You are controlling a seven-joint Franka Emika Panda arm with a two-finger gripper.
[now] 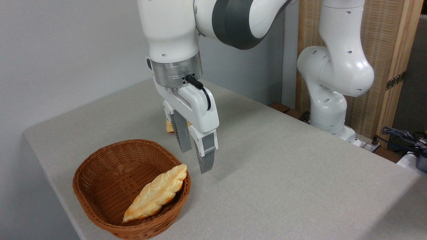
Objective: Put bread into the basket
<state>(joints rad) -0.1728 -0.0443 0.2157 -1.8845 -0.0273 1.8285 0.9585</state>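
Note:
The brown wicker basket point(110, 173) stands near the table's front left corner. Only a sliver of the golden-yellow bread point(169, 126) shows on the table behind the basket, the rest hidden by the gripper's body. My gripper point(195, 157) hangs a little above the table, just beyond the basket's right rim and in front of the bread. It is open, and nothing is between its fingers.
A longer braided loaf point(156, 196) leans inside the basket against its right wall. The arm's white base point(328, 110) stands at the table's far right edge, with cables point(400, 135) beyond it. Grey tabletop point(283, 173) stretches to the right of the gripper.

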